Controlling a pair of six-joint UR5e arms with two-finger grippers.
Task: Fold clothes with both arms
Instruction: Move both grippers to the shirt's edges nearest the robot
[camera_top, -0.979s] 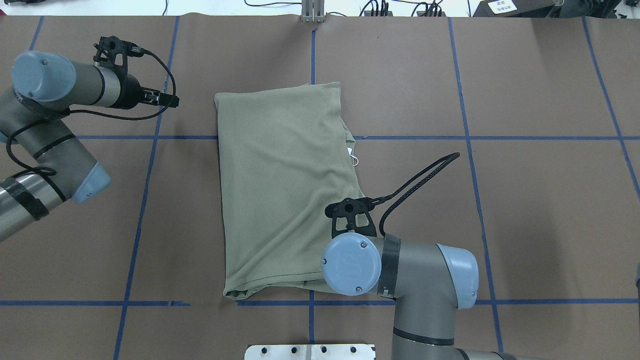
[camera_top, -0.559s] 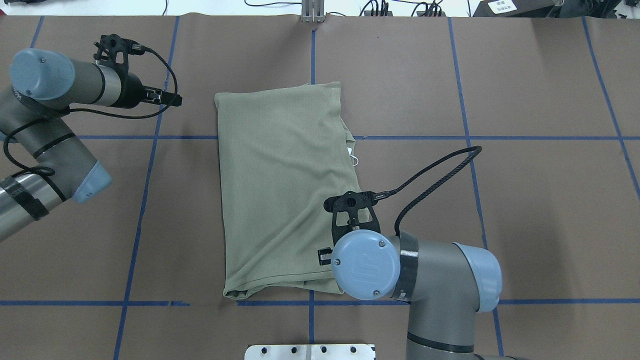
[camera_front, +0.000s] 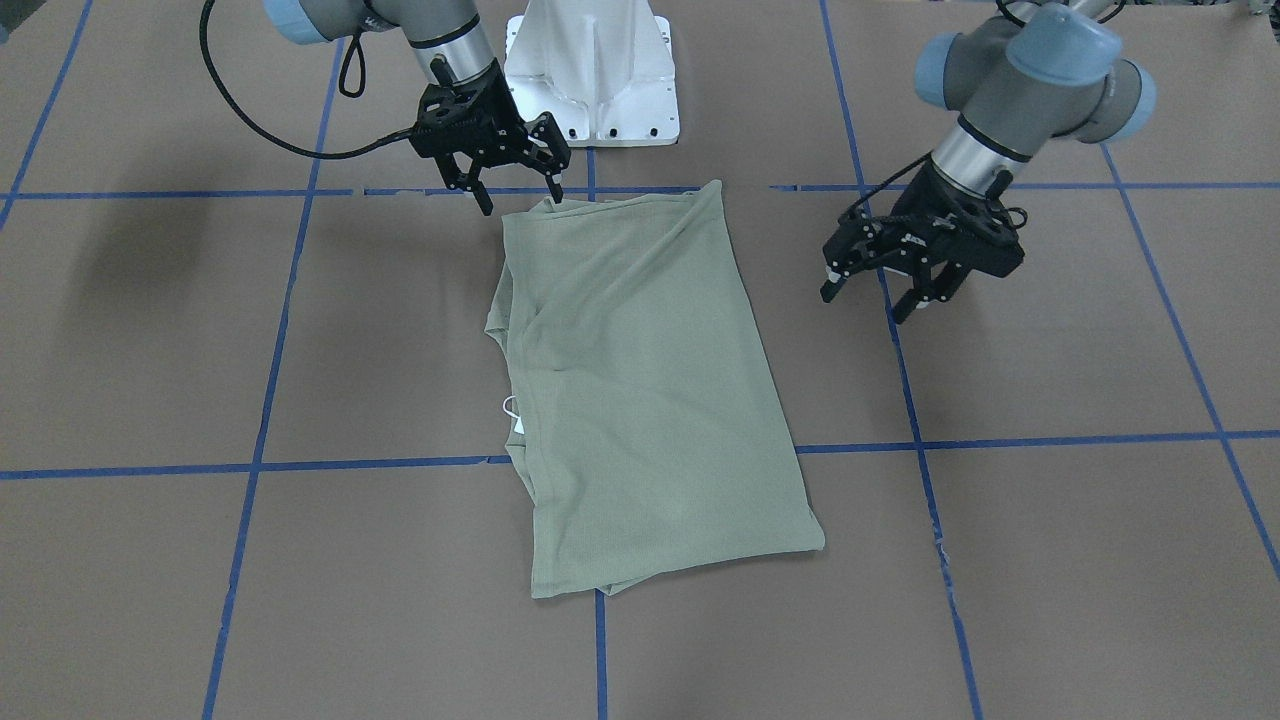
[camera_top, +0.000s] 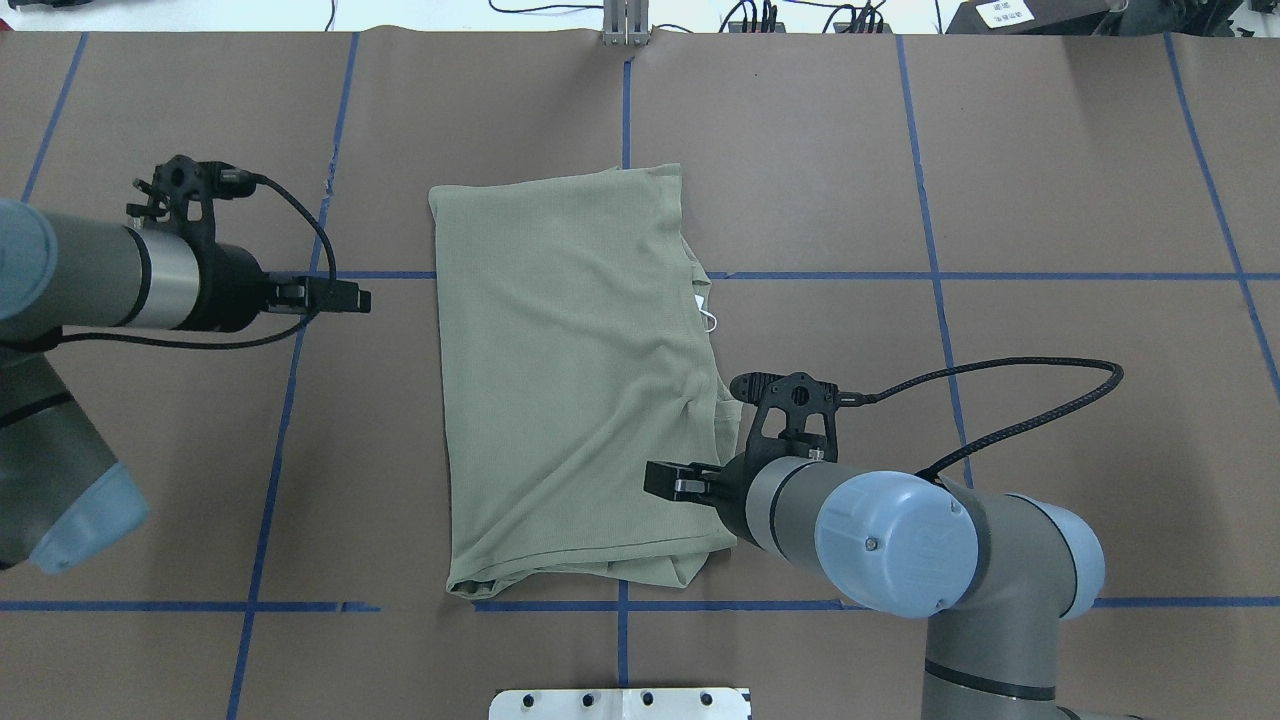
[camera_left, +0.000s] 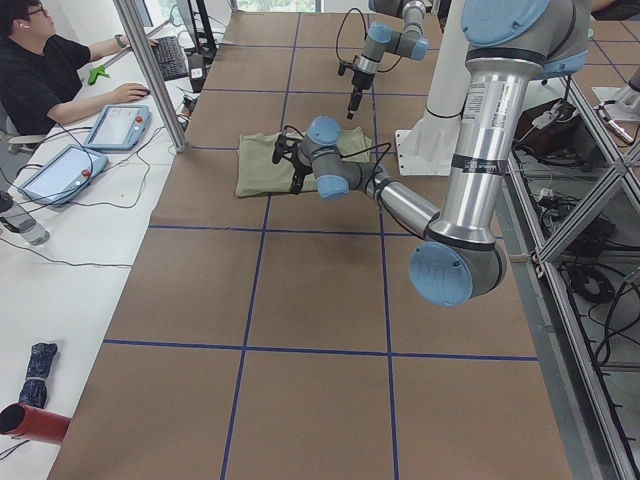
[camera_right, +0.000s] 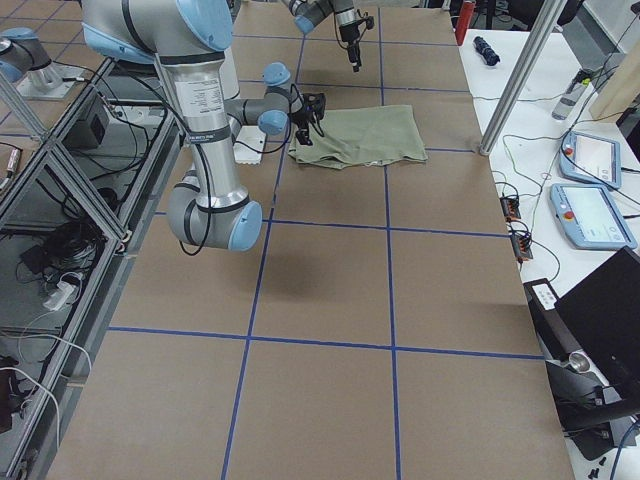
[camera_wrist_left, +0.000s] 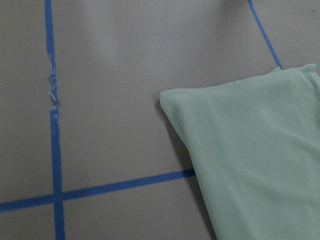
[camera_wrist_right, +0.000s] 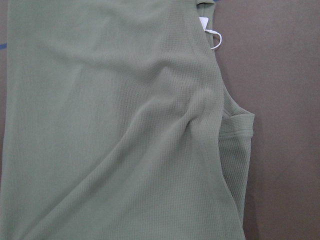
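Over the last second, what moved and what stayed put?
The left hand came back toward the robot, beside the shirt's left edge. The right arm rose; the right hand now shows over the shirt's near right corner. Both hands open, holding nothing; shirt unmoved.

brown, perhaps papered table (camera_top: 1100, 150), blue tape lines (camera_top: 1050, 276)

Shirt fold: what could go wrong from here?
1. The open right gripper sits at a layered corner of the shirt; it may pinch only some layers.
2. The left gripper, open, is off the cloth; a one-sided lift could skew the fold.
3. The white tag loop sticks out and could snag.
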